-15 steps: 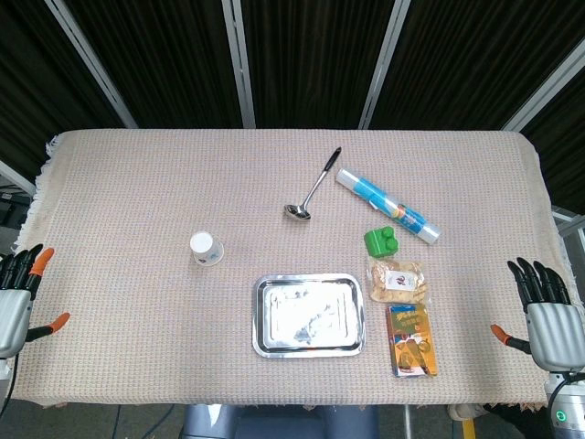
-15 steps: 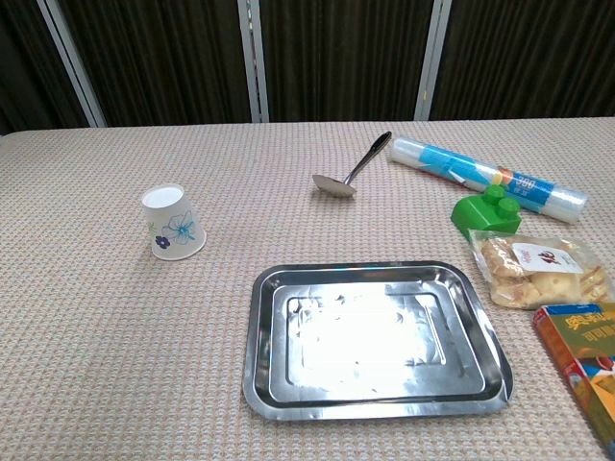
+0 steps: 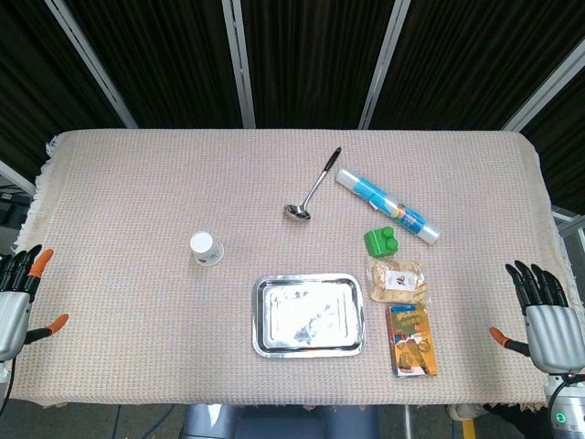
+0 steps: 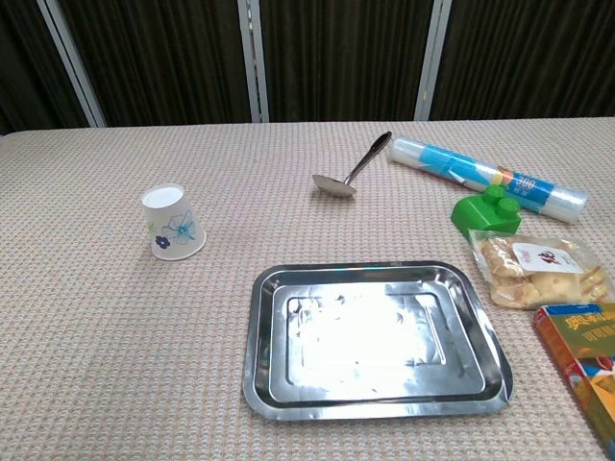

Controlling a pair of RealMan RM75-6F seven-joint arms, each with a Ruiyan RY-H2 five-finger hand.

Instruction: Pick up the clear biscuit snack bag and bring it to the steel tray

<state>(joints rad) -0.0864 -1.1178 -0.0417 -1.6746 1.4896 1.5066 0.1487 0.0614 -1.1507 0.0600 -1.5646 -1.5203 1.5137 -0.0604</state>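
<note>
The right hand (image 3: 551, 322) hangs at the right edge of the beige woven surface (image 3: 137, 183), fingers spread apart and holding nothing. The clear biscuit snack bag with a white label (image 3: 398, 280) lies flat on the surface well apart from that hand, off toward the middle and slightly farther from the robot than the hand. Just beyond the bag, on the side away from the right hand's wrist, sits a green plastic block (image 3: 380, 241); nearer the robot, just beside the bag, lies an orange printed box (image 3: 412, 340). The rectangular steel tray (image 3: 263, 315) rests on the far side of the bag from the right hand, near it but not touching. The left hand (image 3: 18, 297) sits at the opposite edge, fingers likewise apart and holding nothing, with the tray and a small white paper cup (image 3: 206, 248) between it and the bag.
</note>
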